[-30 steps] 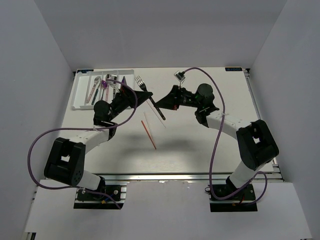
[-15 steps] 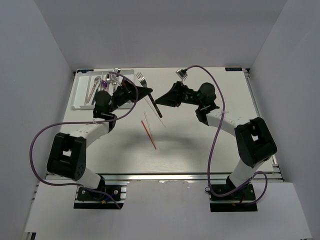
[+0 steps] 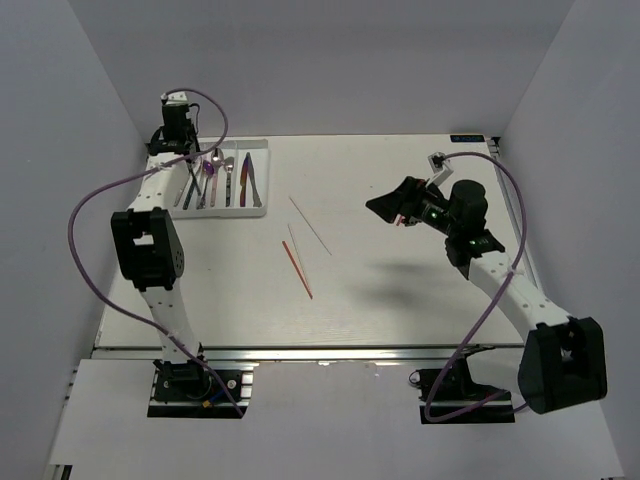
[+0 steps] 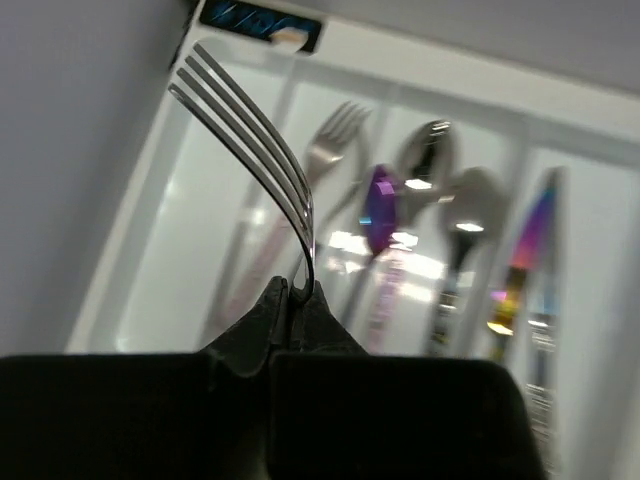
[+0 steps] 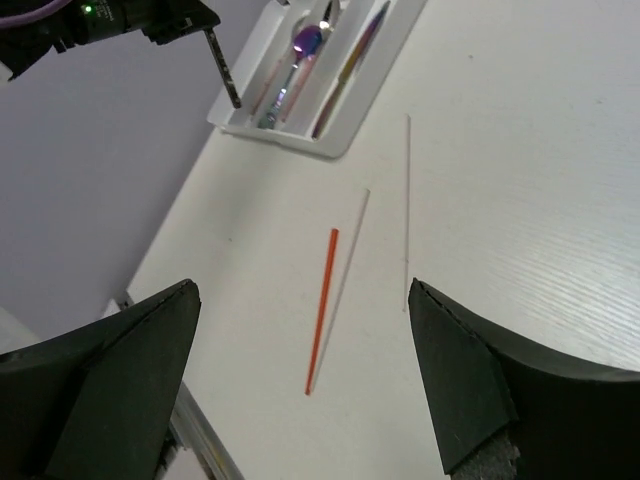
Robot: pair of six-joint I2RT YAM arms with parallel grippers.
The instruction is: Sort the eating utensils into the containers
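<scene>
Left claw (image 4: 295, 300) pinches the fork (image 4: 255, 150) (tines skyward) over the tray (image 4: 190, 260), at its left end; right claw (image 5: 300, 330) spread, well apart.

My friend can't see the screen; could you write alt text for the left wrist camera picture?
The left gripper, shut on a silver fork whose tines point up and left, hangs above a white cutlery tray. Blurred in its slots lie another fork, a purple-bowled spoon, silver spoons and an iridescent knife.
</scene>
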